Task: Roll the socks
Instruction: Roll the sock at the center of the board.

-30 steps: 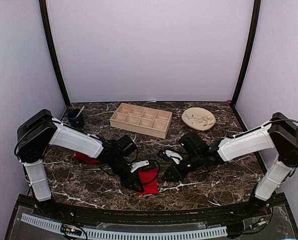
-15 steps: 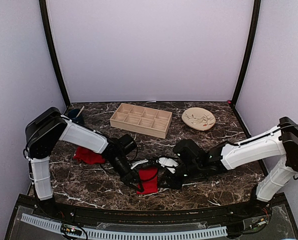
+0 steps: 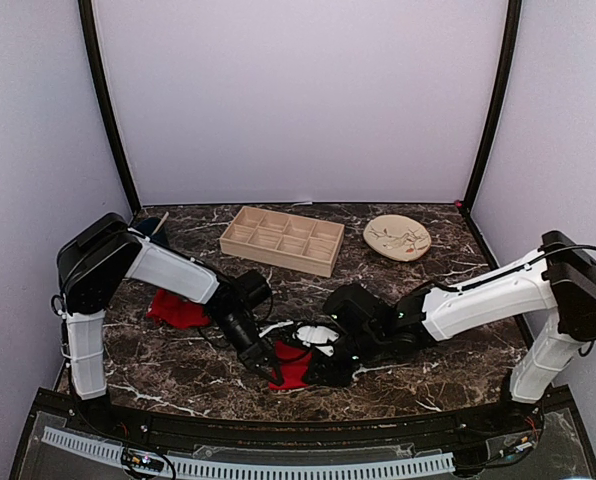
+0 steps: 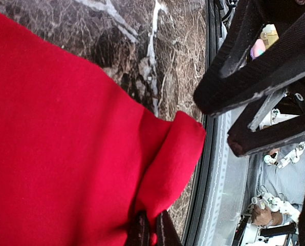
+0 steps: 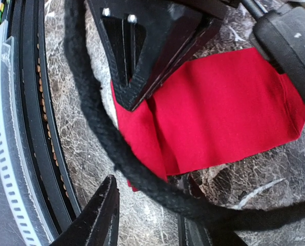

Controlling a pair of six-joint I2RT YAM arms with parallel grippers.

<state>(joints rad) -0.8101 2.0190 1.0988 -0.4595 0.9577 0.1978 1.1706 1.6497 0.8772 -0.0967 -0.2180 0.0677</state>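
One red sock [image 3: 294, 369] lies near the table's front edge, with a fold along its near side. My left gripper [image 3: 268, 362] is shut on that folded edge. In the left wrist view the sock [image 4: 65, 143] fills most of the frame's left half and the left gripper [image 4: 151, 233] pinches the fold. My right gripper [image 3: 324, 372] is close on the sock's right side. Seen from the right wrist, it [image 5: 148, 187] stands open, its fingers astride the sock's [image 5: 224, 118] near corner, with a black cable [image 5: 101, 133] crossing in front. A second red sock [image 3: 176, 310] lies crumpled at the left, under the left arm.
A wooden compartment tray [image 3: 281, 240] stands at the back centre, a beige plate [image 3: 397, 238] to its right, and a dark blue cup [image 3: 154, 228] at the back left. The black front rail [image 5: 29, 128] runs just beside the sock.
My right arm has swung left until its gripper reached the sock, and its jaws have spread slightly. The left gripper keeps its hold and has barely moved.
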